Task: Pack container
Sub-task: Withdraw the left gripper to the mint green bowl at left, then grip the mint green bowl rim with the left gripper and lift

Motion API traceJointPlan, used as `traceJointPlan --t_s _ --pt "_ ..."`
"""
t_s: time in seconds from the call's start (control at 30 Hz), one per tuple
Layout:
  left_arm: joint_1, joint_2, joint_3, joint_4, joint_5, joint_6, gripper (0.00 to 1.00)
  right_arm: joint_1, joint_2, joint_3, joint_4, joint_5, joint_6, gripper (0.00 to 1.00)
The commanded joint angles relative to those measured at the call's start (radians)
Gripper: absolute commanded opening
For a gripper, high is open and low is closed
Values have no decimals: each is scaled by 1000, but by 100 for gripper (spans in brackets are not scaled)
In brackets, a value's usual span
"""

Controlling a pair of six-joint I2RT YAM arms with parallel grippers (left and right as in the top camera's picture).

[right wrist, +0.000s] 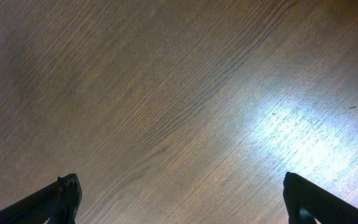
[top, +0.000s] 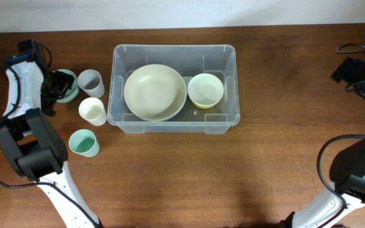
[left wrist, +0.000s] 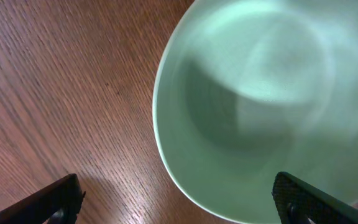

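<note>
Left gripper [left wrist: 179, 200] wide, empty, over green bowl [left wrist: 260, 106]; we should drop one finger inside its rim before closing. Right gripper [right wrist: 180, 200] wide, empty. Container [top: 173, 47] lies right.

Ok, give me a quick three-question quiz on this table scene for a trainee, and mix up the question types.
1. True or false: the container holds a large cream bowl and a smaller yellow bowl.
2. Multiple choice: how many cups stand outside the container, on its left? A) two B) three C) five
3. Short answer: what colour is the bowl under the open left tool?

Key: 1 true; 2 B; 3 pale green.
</note>
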Motion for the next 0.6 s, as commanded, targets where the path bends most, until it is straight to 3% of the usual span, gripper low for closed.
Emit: traceJointPlan --t_s 0.0,0.1,0.23,0.43,0.57 --pt "14 31 -3 3 11 -36 99 -2 10 -6 0 16 -6 99" --pt "21 39 -3 13 10 -36 98 -2 10 -6 0 16 -6 99" --pt "33 39 -3 14 11 -35 73 -2 10 -6 0 16 -6 99" --pt "47 40 -3 14 11 -35 57 -2 10 -6 0 16 -6 99" --pt "46 42 -3 27 11 -35 55 -2 10 -6 0 16 -6 99"
